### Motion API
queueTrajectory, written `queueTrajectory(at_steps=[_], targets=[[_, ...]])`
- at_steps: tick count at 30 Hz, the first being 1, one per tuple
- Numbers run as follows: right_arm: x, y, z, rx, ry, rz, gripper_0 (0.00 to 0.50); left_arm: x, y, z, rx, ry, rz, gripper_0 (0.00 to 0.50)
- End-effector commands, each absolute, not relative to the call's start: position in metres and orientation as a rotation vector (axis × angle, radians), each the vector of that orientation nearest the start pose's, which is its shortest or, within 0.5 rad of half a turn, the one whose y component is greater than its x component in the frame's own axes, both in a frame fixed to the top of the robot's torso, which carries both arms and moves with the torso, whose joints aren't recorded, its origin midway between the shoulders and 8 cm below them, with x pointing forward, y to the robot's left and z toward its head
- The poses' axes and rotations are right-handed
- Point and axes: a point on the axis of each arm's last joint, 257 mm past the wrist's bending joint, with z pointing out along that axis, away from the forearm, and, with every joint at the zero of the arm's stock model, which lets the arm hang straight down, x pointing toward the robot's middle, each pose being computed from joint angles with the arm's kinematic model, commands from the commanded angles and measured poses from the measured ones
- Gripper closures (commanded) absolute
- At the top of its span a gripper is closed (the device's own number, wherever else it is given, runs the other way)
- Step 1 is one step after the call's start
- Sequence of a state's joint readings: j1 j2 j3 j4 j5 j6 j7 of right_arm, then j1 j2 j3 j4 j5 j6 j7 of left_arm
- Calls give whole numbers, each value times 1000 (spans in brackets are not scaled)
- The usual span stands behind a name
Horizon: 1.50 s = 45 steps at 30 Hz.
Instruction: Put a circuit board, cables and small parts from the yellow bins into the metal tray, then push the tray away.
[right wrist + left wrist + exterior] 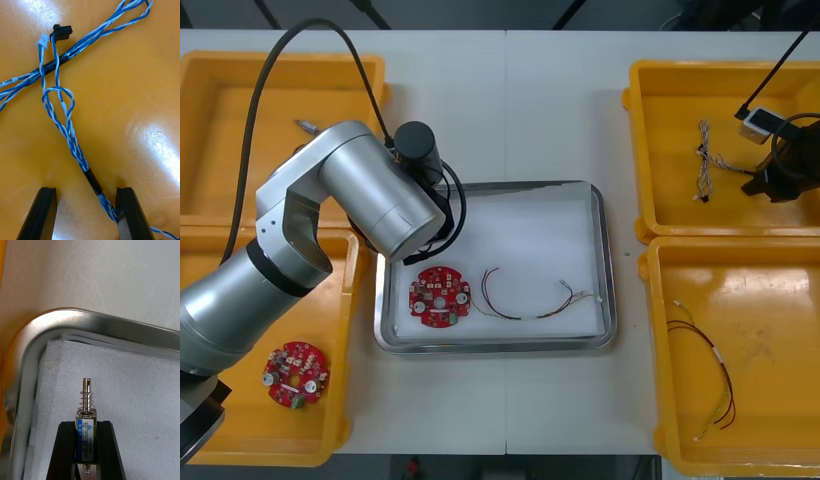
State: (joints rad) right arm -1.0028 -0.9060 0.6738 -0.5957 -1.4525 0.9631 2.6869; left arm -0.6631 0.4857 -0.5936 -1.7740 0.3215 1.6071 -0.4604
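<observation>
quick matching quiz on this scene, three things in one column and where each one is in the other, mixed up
1 small metal part
2 twisted blue and white cable
3 red and yellow cable

a in the near right yellow bin
b clamped in the left gripper, over the metal tray
c between the right gripper's open fingers

Pairs: 1-b, 2-c, 3-a

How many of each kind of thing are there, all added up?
Yellow bins: 4
Metal tray: 1
Red circuit boards: 2
Cables: 4, one at the right tool
Small metal parts: 2, one held in the left tool over the tray
Total: 13
</observation>
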Motion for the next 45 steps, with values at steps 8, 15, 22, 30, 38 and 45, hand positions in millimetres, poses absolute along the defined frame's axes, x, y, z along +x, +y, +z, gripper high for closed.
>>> queueTrajectory(at_steps=[8, 15, 22, 30, 38, 45], targets=[[596, -417, -252, -1031, 2370, -142, 500, 495, 130, -249, -320, 2516, -18, 321], [596, -425, -243, -1040, 2358, -164, 500, 498, 129, -244, -298, 2489, -18, 219], [587, -445, -211, -1108, 2350, -205, 500, 494, 131, -223, -283, 2475, -43, 106], [565, -454, -166, -1153, 2361, -152, 500, 483, 142, -171, -282, 2535, -82, 2], [551, -439, -119, -1174, 2322, -38, 500, 478, 168, -114, -293, 2585, -118, 0], [536, -416, -77, -1296, 2271, -25, 500, 483, 211, -66, -395, 2589, -163, 0]])
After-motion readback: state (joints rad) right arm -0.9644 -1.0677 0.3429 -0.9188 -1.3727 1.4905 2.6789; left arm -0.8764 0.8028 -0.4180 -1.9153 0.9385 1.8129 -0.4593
